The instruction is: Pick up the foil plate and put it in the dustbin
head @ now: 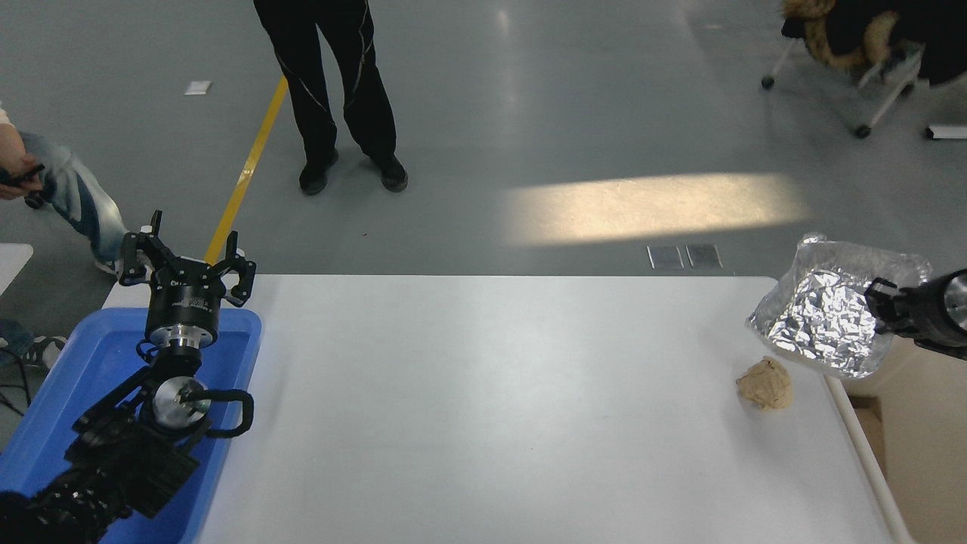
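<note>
The foil plate (pixel 827 313), shiny and wrinkled, hangs tilted in the air over the table's right edge. My right gripper (pixel 881 304) comes in from the right edge and is shut on the plate's right rim. The cream-white dustbin (pixel 925 431) stands below it, beside the table's right side; only part of it shows at the lower right. My left gripper (pixel 186 261) is parked open at the lower left, over the blue bin.
A small tan paper ball (pixel 765 384) lies on the white table (pixel 491 393) near its right edge, just below the plate. A blue bin (pixel 68 378) sits at the left. A person in black (pixel 332 91) stands beyond the table, another person (pixel 53 189) at far left.
</note>
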### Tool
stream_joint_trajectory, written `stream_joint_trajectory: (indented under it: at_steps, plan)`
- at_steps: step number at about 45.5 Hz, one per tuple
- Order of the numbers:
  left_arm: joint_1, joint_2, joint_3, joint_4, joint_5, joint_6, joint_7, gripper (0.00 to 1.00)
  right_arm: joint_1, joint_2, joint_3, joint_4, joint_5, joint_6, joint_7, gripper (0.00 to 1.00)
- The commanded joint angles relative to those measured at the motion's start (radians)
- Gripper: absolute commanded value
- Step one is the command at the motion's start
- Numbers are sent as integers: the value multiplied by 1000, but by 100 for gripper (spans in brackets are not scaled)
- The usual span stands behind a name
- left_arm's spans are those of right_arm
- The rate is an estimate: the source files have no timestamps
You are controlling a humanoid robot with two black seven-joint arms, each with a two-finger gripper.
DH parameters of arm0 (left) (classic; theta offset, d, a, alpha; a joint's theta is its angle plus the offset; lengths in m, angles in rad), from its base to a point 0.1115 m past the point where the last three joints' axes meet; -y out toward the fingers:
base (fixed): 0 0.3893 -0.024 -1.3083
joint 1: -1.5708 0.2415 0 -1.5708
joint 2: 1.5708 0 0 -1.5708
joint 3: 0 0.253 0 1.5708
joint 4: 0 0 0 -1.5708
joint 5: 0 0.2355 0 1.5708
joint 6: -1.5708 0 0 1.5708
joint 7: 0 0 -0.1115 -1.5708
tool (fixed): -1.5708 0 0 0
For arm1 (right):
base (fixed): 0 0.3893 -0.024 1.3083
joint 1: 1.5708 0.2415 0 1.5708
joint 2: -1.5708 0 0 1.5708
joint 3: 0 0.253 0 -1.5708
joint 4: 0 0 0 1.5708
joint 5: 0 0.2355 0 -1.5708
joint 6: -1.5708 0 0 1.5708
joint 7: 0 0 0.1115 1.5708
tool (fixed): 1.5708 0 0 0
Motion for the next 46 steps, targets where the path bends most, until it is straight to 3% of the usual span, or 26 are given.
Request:
stream_joint_trajectory:
  at_steps: [1, 12, 27, 28, 29, 31, 32, 35, 46]
  plan:
    - [-1, 0, 0, 0, 0, 0, 0, 99, -355, -5, 194, -346, 63, -19, -4, 0]
    - [0, 0, 0, 1, -1, 0, 0, 99, -597, 100, 358, -624, 63, -25, -4, 0]
    - [-1, 0, 0, 1, -1, 0, 0, 99, -660, 161, 372, -644, 63, -102, -4, 0]
    - [-1, 0, 0, 0, -1, 0, 0, 99, -660, 164, 372, -644, 63, -102, -4, 4]
    - [-1, 0, 0, 1, -1, 0, 0, 99, -660, 164, 372, -644, 66, -102, -4, 22]
    - [-1, 0, 0, 1, -1, 0, 0, 99, -659, 164, 372, -644, 66, -105, -4, 73]
    - [-1, 0, 0, 0, -1, 0, 0, 99, -659, 164, 372, -644, 69, -108, -4, 89]
    - [-1, 0, 0, 0, 0, 0, 0, 99, -651, 164, 374, -642, 72, -109, -4, 99]
    - [-1, 0, 0, 0, 0, 0, 0, 99, -645, 163, 407, -636, 75, -91, -1, 100]
